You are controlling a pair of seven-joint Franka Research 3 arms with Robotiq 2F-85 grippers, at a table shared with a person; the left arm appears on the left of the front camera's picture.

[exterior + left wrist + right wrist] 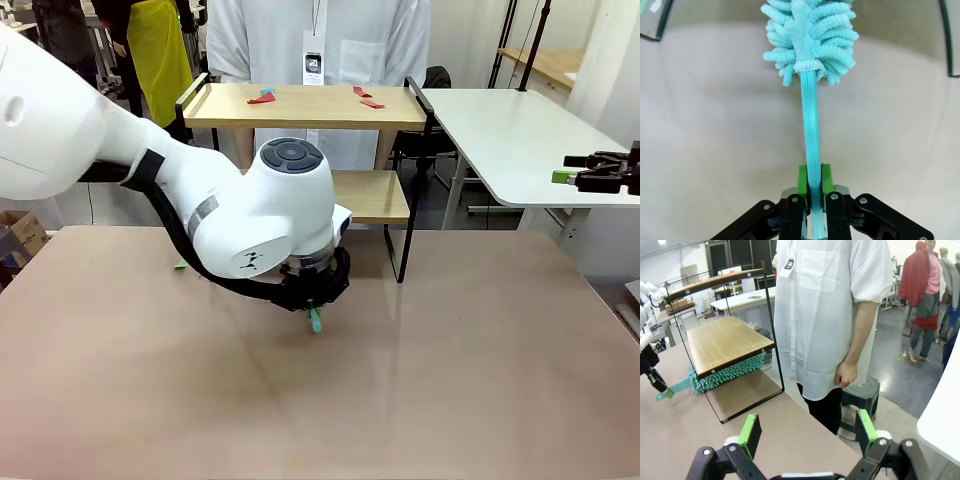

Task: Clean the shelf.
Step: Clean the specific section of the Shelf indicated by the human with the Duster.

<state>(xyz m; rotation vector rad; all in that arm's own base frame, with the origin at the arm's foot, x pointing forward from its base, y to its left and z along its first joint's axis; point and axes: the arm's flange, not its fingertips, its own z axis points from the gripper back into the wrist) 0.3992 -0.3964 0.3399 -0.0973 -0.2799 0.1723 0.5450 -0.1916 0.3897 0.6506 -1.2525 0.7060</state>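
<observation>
At the far edge of the tan table [480, 380]: two-tier light-wood, black-framed shelf [310, 108].
Left claw [814, 172] grips a fluffy teal duster [810, 35], head under the lower board; right claw [808, 427] gapes empty.

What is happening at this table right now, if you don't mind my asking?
The left gripper, jaws shut on the handle, holds a teal duster whose fluffy head lies under the lower board of the shelf. Red and blue scraps lie on its top board. The right gripper hangs open off to the side, holding nothing. A person in white stands behind the shelf.
</observation>
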